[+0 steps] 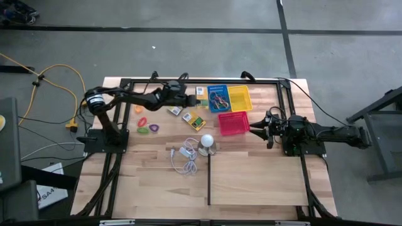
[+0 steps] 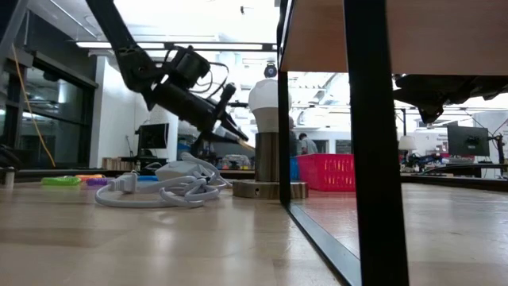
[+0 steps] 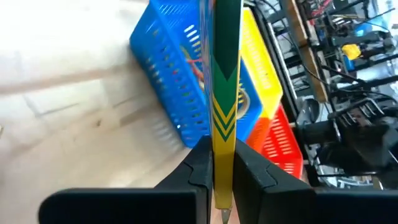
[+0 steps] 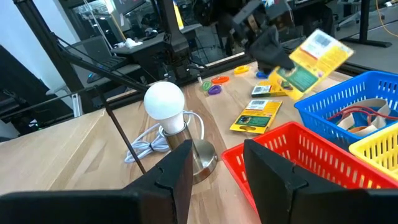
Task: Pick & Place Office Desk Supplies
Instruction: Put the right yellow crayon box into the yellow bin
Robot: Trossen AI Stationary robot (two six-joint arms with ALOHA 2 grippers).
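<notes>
1. Office desk supplies are spread over the far half of the tabletop [image 1: 251, 182], between the two arms, with one yellow-and-green packet [image 4: 311, 62] already lifted clear of the wood.
2. Three baskets stand in a cluster right of the supplies: a blue basket [image 1: 218, 98] and a yellow basket [image 1: 240, 98] side by side on the far side, a red basket [image 1: 232, 123] nearer. I take them for the drop-off bins, which would explain why they sit where either arm can reach. The blue one already holds some rubber bands.
3. The left gripper [image 3: 222, 180] hangs just left of the blue basket, jaws pinched narrow on the thin edge of the packet, so the card is held tilted, ready, I'd guess, to slip in over the rim.
4. The right gripper [image 4: 214, 168] waits beside the red basket, jaws part open and empty.
5. One white bulb lamp [image 1: 207, 143] and one coiled white cord [image 1: 183, 157] lie nearer, apart from the sorting.
6. Two more packets [image 1: 195, 120] rest flat between the left gripper and the lamp, as far as I can count.
7. Coloured rings [image 1: 146, 123] lie to the left: I make out four, orange, pink, green and purple; others may be hidden.
</notes>
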